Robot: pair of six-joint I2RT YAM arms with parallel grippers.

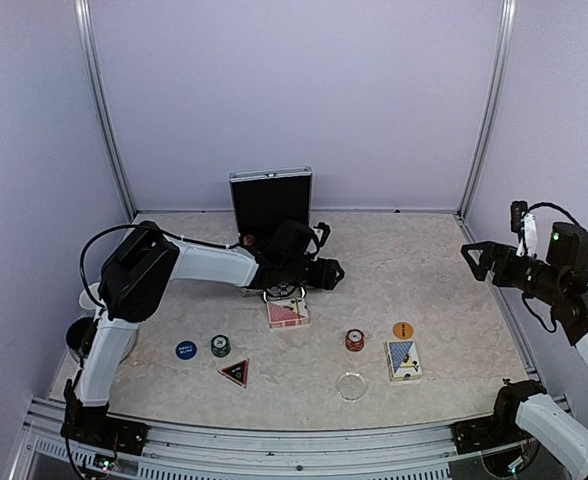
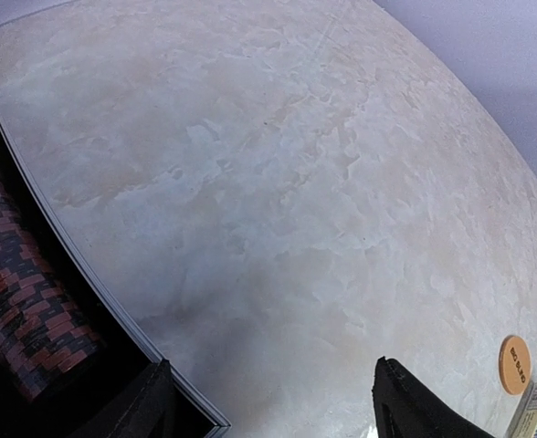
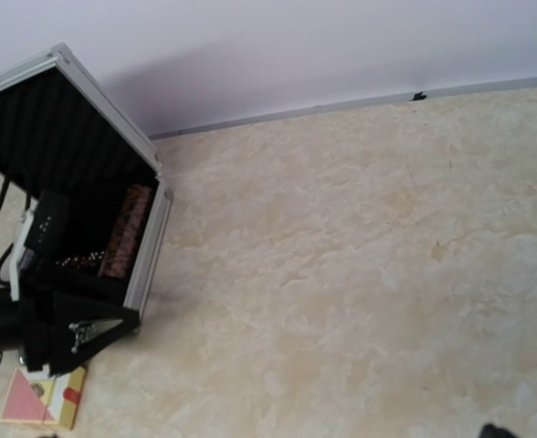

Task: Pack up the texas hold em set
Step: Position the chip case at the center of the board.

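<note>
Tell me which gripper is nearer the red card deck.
Left. The left gripper hangs just beyond the red card deck, by the open briefcase. The right gripper is far off to the right, well away from it.

Legible text, left wrist view: the round orange disc button [image 2: 515, 365] carries dark lettering in two short lines, turned sideways, which appears to read "BIG BLIND". In the top view the same button shows only a dark mark.

Illegible markings, top view:
- The round blue disc button [image 1: 185, 350] bears two lines of white lettering too small to read.
- The dark triangular marker with red border [image 1: 234, 373] has a greenish central mark.
- The red-backed card deck [image 1: 287, 314] and the blue-backed card deck [image 1: 405, 359] show printed patterns without readable words.
</note>
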